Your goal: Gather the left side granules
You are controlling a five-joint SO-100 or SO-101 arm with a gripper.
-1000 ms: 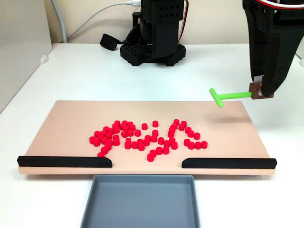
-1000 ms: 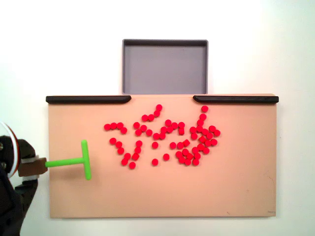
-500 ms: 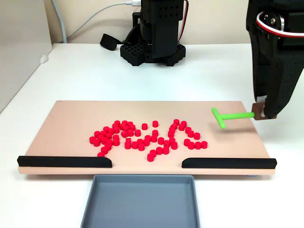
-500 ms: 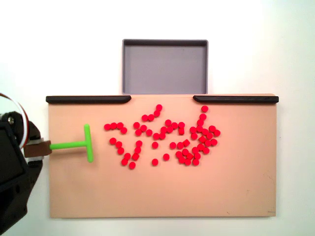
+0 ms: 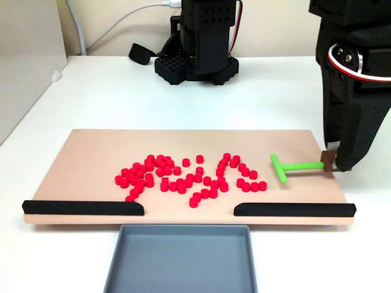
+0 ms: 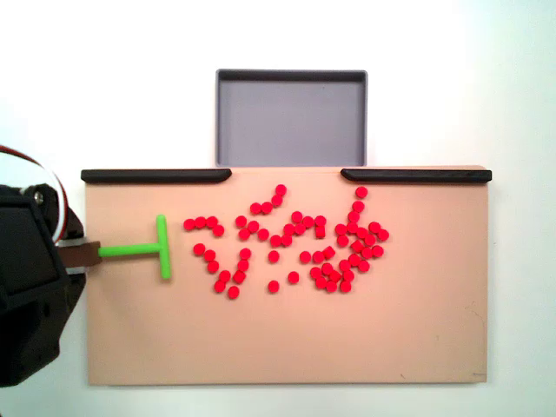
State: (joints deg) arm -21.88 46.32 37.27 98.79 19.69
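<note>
Gripper [image 6: 80,254] w/ pusher [image 6: 148,251] beside granules [image 6: 295,239]

Granules [image 5: 189,176] [image 6: 291,245] lie scattered on the board [image 5: 91,152] [image 6: 287,347], spread across its middle. In a fixed view, the pusher tool [image 5: 287,166] is held just above the board to the right of the granules, its crossbar facing them and apart from the nearest one, its stem reaching to the board's right edge, where the gripper [image 5: 333,163] meets it. Two rails [image 5: 82,207] [image 5: 294,209] line the near edge, a gap between them; the tray [image 5: 181,259] sits before that gap. The arm's base [image 5: 198,61] stands behind the board. In another fixed view, the tool [image 6: 143,250] lies left of the granules and the tray [image 6: 291,117] lies above the gap.
</note>
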